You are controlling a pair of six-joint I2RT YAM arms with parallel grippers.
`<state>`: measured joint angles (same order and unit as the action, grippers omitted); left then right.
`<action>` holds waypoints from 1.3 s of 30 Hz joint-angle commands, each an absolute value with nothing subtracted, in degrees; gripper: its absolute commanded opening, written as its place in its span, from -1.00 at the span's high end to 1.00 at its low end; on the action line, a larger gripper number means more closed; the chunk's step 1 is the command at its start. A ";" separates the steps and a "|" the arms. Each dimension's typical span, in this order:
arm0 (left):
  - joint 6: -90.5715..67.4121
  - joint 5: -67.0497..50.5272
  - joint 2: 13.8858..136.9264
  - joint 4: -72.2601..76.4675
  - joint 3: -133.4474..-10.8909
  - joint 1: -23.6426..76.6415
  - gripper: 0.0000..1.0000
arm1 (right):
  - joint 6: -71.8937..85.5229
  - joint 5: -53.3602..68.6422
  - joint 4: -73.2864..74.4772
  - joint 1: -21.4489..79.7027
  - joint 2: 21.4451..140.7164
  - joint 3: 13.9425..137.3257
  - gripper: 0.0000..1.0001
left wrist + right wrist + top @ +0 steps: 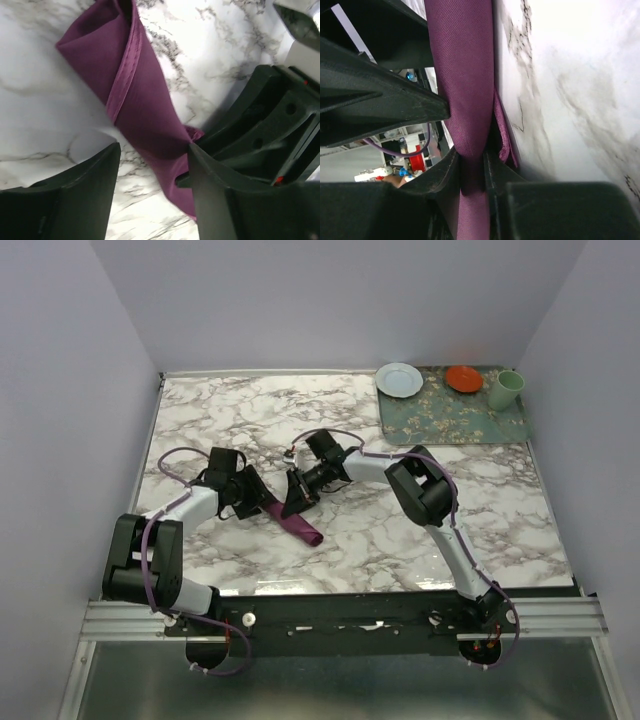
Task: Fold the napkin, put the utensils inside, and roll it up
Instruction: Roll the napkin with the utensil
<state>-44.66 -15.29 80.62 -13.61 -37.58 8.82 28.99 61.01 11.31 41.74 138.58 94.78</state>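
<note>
The plum-purple napkin (298, 525) lies on the marble table as a narrow roll, slanting from upper left to lower right. My right gripper (293, 498) is shut on the roll's upper part; in the right wrist view the fingers pinch the cloth (465, 75) at the gripper (470, 170). My left gripper (256, 504) is open at the same end. In the left wrist view the napkin (135, 95) runs between its spread fingers (75, 200), touching the right one; the gripper (154, 185) holds nothing. The knife is out of sight.
A green floral mat (455, 418) lies at the back right with a pale blue plate (399, 379), an orange dish (464, 378) and a green cup (506, 389). The two grippers are very close together over the napkin.
</note>
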 commanded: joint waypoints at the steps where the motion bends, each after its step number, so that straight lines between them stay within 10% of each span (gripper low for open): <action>1: -45.62 -14.50 84.63 -11.25 -39.11 9.67 -0.12 | 27.43 57.05 16.95 42.36 139.93 96.15 0.36; 20: -45.79 -14.15 83.06 -9.49 -36.47 9.76 0.13 | 17.84 0.63 40.87 55.81 124.63 103.36 -0.30; 39: -46.67 -14.50 81.91 -9.67 -36.39 9.76 0.15 | 15.12 -20.47 46.32 63.54 134.30 111.45 -0.26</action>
<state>-46.85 -14.68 82.91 -8.45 -37.32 9.34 16.38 -12.32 43.97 62.83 130.78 111.39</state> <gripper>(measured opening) 0.431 0.634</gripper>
